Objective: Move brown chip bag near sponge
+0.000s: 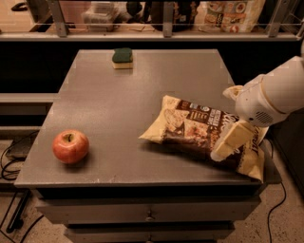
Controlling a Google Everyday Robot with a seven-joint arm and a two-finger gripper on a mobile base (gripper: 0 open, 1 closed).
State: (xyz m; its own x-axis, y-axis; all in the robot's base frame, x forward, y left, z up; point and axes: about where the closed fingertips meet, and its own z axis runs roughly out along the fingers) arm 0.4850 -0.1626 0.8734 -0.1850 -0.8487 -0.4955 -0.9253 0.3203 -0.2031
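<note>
The brown chip bag (187, 126) lies flat on the right front part of the grey table (137, 92), its cream end pointing left. The sponge (122, 57), green on top and yellow below, sits at the table's far edge, well apart from the bag. My gripper (222, 122) comes in from the right on a white arm and hangs over the bag's right half. Its fingers are spread apart. One finger (230, 141) lies down across the bag's right end, and the other finger (232, 90) is above the bag's far edge.
A red apple (70, 146) sits at the table's front left. Behind the table runs a railed shelf (166, 33) holding a pale printed bag (233, 13) and other items. Drawers (147, 213) are under the tabletop. Cables lie on the floor at left.
</note>
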